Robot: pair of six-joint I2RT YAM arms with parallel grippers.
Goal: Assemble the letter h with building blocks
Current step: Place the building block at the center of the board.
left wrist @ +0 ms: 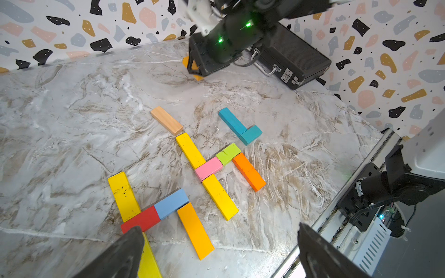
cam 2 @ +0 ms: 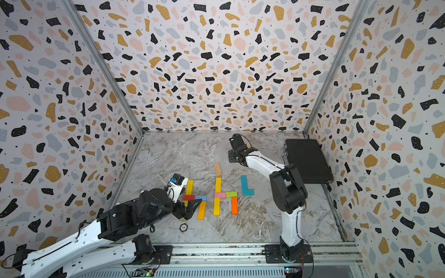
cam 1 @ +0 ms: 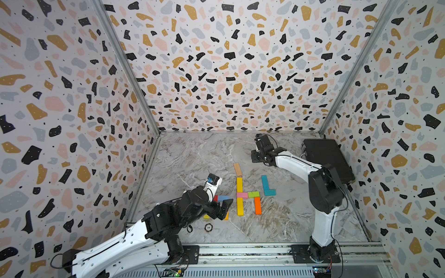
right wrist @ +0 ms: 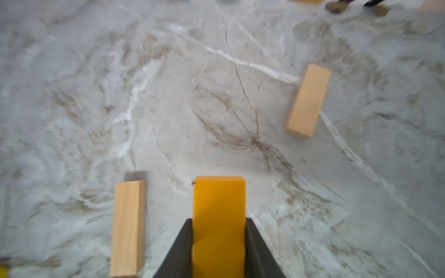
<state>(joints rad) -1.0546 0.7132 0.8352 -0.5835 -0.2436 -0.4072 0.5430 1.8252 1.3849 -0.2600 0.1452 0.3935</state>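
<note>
The right fingers (right wrist: pixel 181 245) are clamped tight on an orange-yellow block (right wrist: pixel 219 199), well to the left of the black case (cam 1: pixel 327 158). The left fingers (left wrist: pixel 120 255) are wide apart, far from the case, next to a yellow block (left wrist: pixel 148 260). The other building blocks (cam 1: pixel 242 195) lie flat on the desk (cam 1: pixel 192 154) between the left fingers and the case, in letter shapes. Two plain wood blocks (right wrist: pixel 127 228) lie near the held one.
</note>
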